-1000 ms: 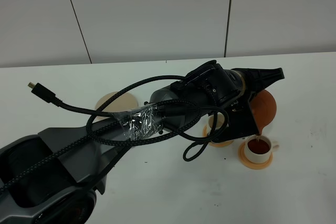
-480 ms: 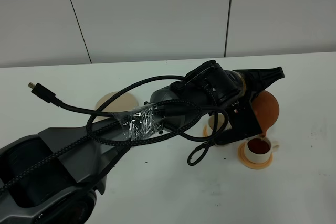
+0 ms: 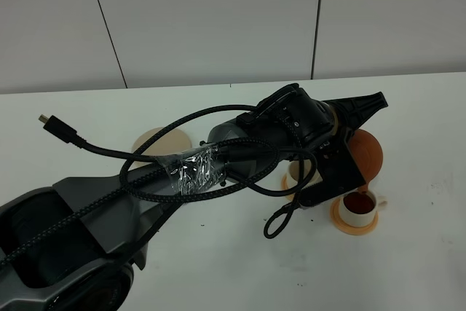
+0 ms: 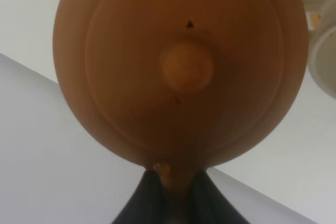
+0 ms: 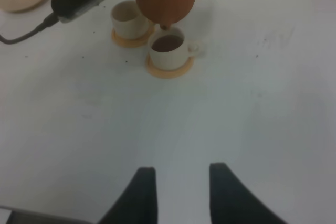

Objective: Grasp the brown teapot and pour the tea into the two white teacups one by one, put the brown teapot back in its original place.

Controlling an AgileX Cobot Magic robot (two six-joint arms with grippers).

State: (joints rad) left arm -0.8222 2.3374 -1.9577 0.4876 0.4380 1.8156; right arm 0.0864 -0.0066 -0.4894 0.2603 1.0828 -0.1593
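Surface: white table (image 3: 408, 267), matt, with a few small dark specks noted near the coasters. Background: pale grey wall (image 3: 218, 20) of flat panels divided by thin dark seams. At far left of the high view, a loose plug (image 3: 57, 127) is seen at the end of a black braided cable (image 3: 102, 152), which is looped along the left arm (image 3: 87, 209) and bound to it with clear tape (image 3: 193, 169). Behind the cable, a beige saucer (image 3: 153, 140) is seen lying bare on the table, well apart from the teapot. Further right, the first cup (image 3: 295, 171) is largely hidden by the arm; in the right wrist view it is seen on its orange coaster (image 5: 126, 40), its inside pale. The left gripper (image 4: 173, 192) is clamped on the handle of the teapot (image 3: 368, 152), the dark fingers (image 4: 149, 198) drawn together at the pot's edge. The teapot is held in the air, tilted, with the spout pointed down just above the rim of the second cup (image 3: 358, 207). Dark red-brown tea (image 3: 357, 202) is seen in this cup, which stands on the second coaster (image 3: 354, 227), just beside the first. Whether a stream is running cannot be told. The right gripper (image 5: 178, 182) is recorded only in its own wrist view: fingers apart, nothing between them, bare table beneath.
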